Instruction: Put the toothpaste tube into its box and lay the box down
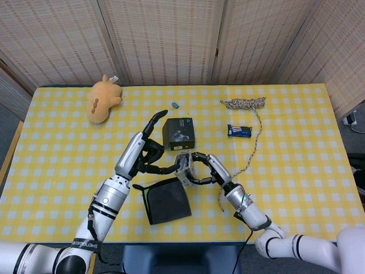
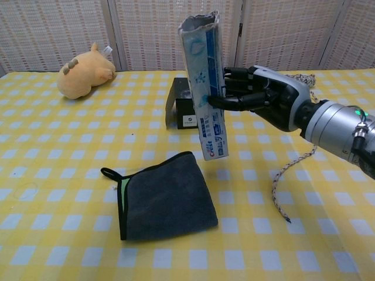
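Observation:
The blue and white toothpaste box (image 2: 208,88) stands almost upright above the table, its top end open. My right hand (image 2: 263,99) grips it from the right side at mid-height. No tube shows above the box's open top; what is inside stays hidden. From the head view the box (image 1: 183,165) appears end-on between both hands, with my right hand (image 1: 204,168) wrapped around it. My left hand (image 1: 147,153) sits just left of the box with its fingers apart, one pointing away, and holds nothing. It does not appear in the chest view.
A dark grey folded cloth (image 2: 164,196) lies below the box. A black box (image 1: 179,132) stands just behind the hands. A plush toy (image 1: 102,100) is at the far left, a rope (image 1: 245,103) and a snack packet (image 1: 239,131) at the right.

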Controlling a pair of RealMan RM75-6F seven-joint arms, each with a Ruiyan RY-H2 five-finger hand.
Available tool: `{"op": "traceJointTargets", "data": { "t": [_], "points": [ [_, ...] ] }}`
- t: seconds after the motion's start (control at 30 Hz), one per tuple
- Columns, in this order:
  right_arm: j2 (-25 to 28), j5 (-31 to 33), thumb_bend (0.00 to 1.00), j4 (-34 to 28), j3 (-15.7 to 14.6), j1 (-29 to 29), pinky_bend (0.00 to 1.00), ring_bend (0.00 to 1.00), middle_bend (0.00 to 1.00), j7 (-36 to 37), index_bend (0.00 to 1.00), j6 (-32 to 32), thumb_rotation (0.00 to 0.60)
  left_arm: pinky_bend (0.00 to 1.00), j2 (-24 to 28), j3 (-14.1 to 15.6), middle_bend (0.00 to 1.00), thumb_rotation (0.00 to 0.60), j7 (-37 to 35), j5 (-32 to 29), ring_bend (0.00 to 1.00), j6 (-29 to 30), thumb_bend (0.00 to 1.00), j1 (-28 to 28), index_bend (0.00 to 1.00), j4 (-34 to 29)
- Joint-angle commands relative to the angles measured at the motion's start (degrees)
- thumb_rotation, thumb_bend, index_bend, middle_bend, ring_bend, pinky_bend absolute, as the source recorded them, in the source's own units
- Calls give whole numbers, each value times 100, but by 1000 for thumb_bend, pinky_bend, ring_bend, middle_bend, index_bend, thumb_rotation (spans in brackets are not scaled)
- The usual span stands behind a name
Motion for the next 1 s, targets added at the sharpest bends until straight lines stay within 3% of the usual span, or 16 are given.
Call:
{"op": "traceJointTargets", "data": {
  "t": [0.03, 0.17, 0.3, 0.37, 0.47, 0.6, 0.73, 0.83, 1.0],
  "points": [
    [21, -3, 334, -4, -6, -12, 232, 303, 383, 16, 473, 11, 600, 1000, 51, 115, 1000, 600, 76, 237, 1000, 48, 158, 50, 0, 76],
    [111, -39, 335, -17, -39, -47, 232, 302, 383, -47, 473, 57, 600, 998, 120, 395, 979, 600, 343, 708, 940, 218, 163, 157, 0, 262],
    [282, -68, 335, -119, -56, -100, 232, 301, 383, -268, 473, 145, 600, 908, 243, 704, 818, 600, 589, 1211, 814, 361, 164, 327, 107, 542],
    [405, -71, 335, -204, -68, -132, 232, 301, 383, -497, 473, 193, 600, 784, 322, 946, 699, 600, 847, 1603, 676, 445, 164, 413, 208, 818],
    [583, -39, 335, -347, -97, -167, 232, 301, 383, -925, 473, 209, 600, 541, 438, 1284, 510, 600, 1161, 1967, 457, 450, 165, 527, 258, 1170],
    [837, 74, 335, -570, -145, -227, 232, 301, 383, -1709, 473, 221, 600, 310, 670, 1693, 404, 600, 1395, 2311, 315, 364, 165, 747, 258, 1614],
    [1018, 254, 335, -646, -218, -256, 232, 303, 383, -2420, 473, 119, 600, 194, 691, 2012, 339, 600, 1587, 2824, 221, 471, 162, 931, 242, 2223],
    [1111, 475, 334, -591, -319, -312, 232, 303, 384, -2869, 473, -11, 600, 98, 705, 2180, 230, 600, 1658, 3022, 114, 516, 159, 1080, 198, 2517],
    [1307, 776, 335, -476, -440, -491, 232, 300, 387, -3295, 473, -71, 600, 47, 647, 2293, 130, 600, 1792, 3221, 32, 610, 158, 1255, 147, 2892]
  ]
}}
